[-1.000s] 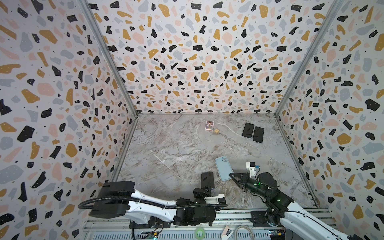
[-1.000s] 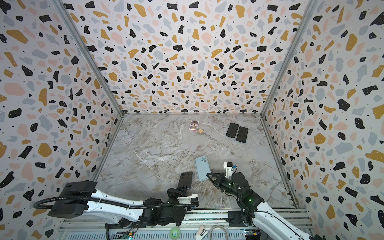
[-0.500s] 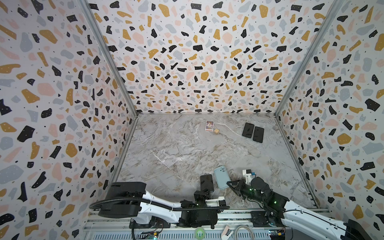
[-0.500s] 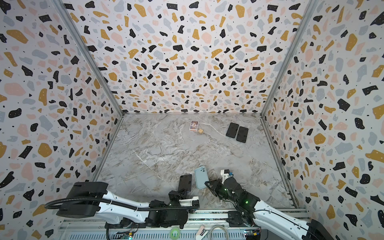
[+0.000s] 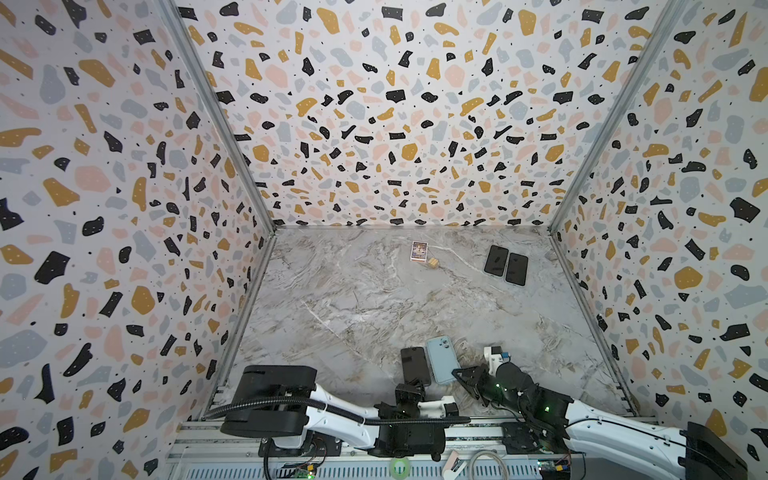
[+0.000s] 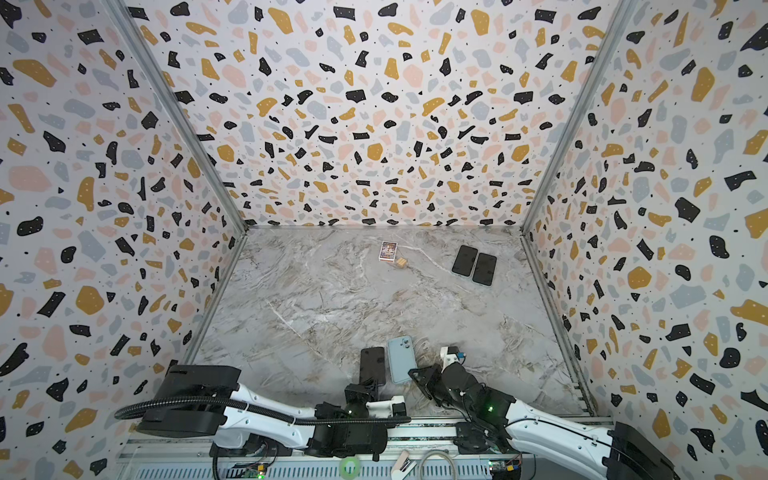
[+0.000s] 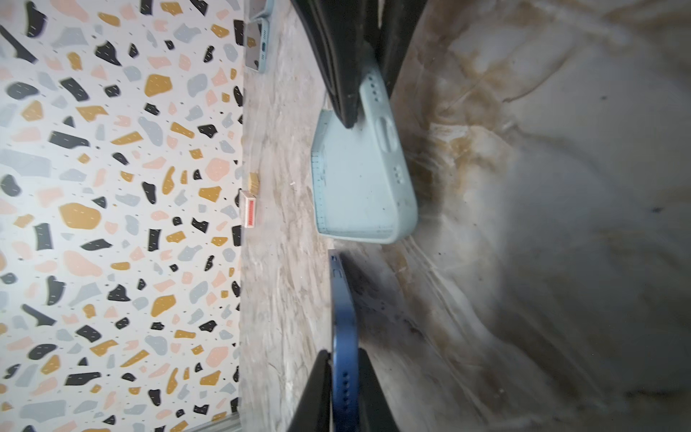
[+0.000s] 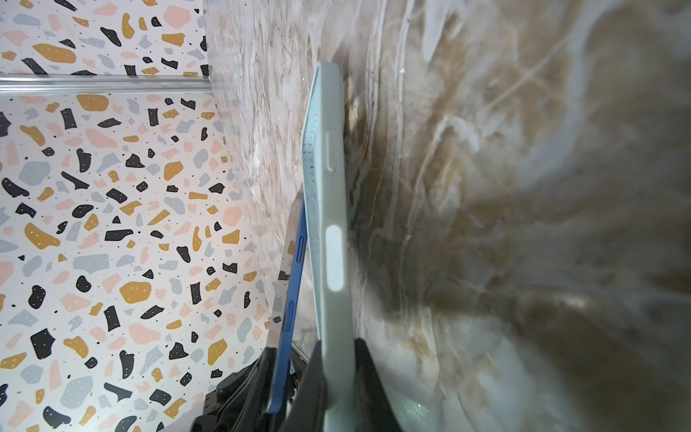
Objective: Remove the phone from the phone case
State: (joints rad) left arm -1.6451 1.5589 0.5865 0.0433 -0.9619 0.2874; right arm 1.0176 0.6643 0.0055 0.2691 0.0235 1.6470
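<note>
Phone and case, parted, at the near edge of the table (image 5: 374,299). We see the dark phone (image 5: 414,363) out of the pale blue case (image 5: 442,358). The two lie just beside each other and nearly parallel in both top views.

The left gripper (image 5: 410,383) is clamped on the phone's near end. In the left wrist view its fingers (image 7: 314,396) press on either side of the phone's blue rim (image 7: 342,310). The right gripper (image 5: 458,374) is closed on the near corner of the case, and the right wrist view shows the case (image 8: 327,209) pinched edge-on. We cannot tell whether the case rests on the table or hangs just above it.

Set against the picture of a second ago, the case has come back toward the near edge. Then it lay farther out, ahead of the phone; now it sits level with it. The right arm (image 5: 582,415) has drawn back along with it. The phone has barely shifted, while the left arm (image 5: 332,409) has swung a little to the right along the front rail.

Unchanged at the far side are two dark phones (image 5: 506,265) lying side by side, a small printed box (image 5: 419,251) and a tan block (image 5: 434,263) just beside it.
</note>
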